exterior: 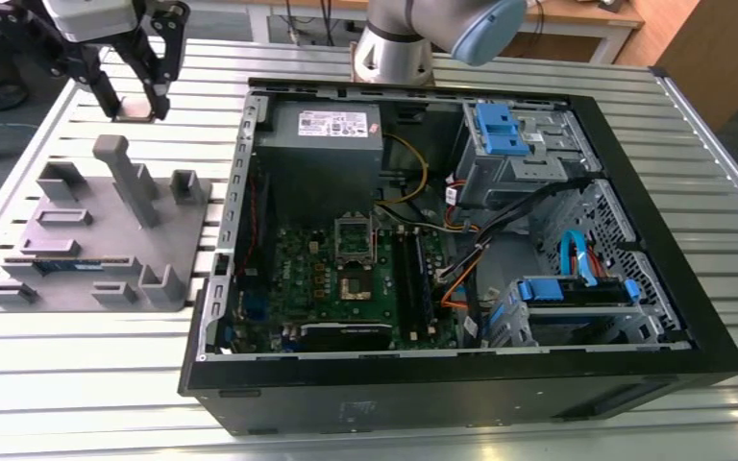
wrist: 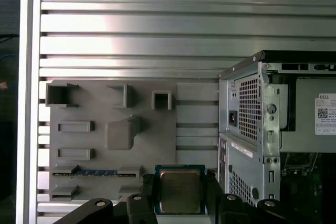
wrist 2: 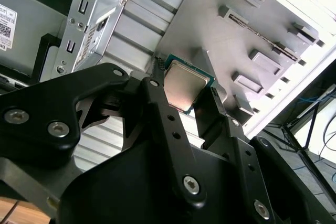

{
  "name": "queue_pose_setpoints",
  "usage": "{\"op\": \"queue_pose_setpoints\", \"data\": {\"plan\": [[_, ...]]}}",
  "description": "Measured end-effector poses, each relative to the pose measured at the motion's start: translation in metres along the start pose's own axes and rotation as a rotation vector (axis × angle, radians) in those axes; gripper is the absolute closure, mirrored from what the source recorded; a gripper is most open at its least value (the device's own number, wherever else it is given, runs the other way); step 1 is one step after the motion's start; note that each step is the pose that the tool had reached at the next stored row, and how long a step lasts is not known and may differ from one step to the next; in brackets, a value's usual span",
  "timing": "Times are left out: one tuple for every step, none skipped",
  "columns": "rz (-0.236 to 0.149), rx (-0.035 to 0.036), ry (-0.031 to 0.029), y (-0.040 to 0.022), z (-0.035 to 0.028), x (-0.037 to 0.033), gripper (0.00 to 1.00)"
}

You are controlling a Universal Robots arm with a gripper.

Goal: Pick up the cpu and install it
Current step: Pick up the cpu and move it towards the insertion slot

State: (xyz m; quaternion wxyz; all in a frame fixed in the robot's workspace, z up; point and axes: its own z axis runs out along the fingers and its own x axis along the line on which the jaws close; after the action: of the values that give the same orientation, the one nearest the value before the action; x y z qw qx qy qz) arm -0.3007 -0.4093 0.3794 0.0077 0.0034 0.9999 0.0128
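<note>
Jaws pointing down, high above table (exterior: 36, 384), clamped on cpu (wrist: 180, 190) near grey fixture (wrist: 113, 135).

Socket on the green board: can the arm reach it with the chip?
Probably yes. The case lies open on top, and the socket looks uncovered, with cables off to the side. The jaws hold the chip.

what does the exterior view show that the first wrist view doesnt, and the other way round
The exterior view adds the arm's joint, plus the blue drive brackets and socket frame inside the case. The first wrist view adds the cpu, silvery top plain, clamped in the gripper. Both share the gripper, the case, the grey fixture tray and the slatted table.
</note>
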Motion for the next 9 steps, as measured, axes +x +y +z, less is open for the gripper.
{"op": "queue_pose_setpoints", "data": {"plan": [[0.000,0.0000,0.0000,0.0000,0.0000,-0.0011,0.53],[0.000,0.0000,0.0001,0.0000,0.0000,-0.0022,0.53],[0.000,0.0000,0.0000,0.0000,0.0000,-0.0033,0.53],[0.000,0.0000,0.0000,0.0000,0.0001,-0.0045,0.53],[0.000,0.0000,0.0000,0.0000,0.0001,-0.0056,0.53],[0.000,0.0000,0.0000,0.0001,0.0001,-0.0067,0.53],[0.000,0.0000,0.0000,0.0001,0.0001,-0.0079,0.53],[0.000,0.0000,0.0000,0.0001,0.0002,-0.0091,0.53],[0.000,0.0000,0.0000,0.0001,0.0001,-0.0103,0.53]]}}
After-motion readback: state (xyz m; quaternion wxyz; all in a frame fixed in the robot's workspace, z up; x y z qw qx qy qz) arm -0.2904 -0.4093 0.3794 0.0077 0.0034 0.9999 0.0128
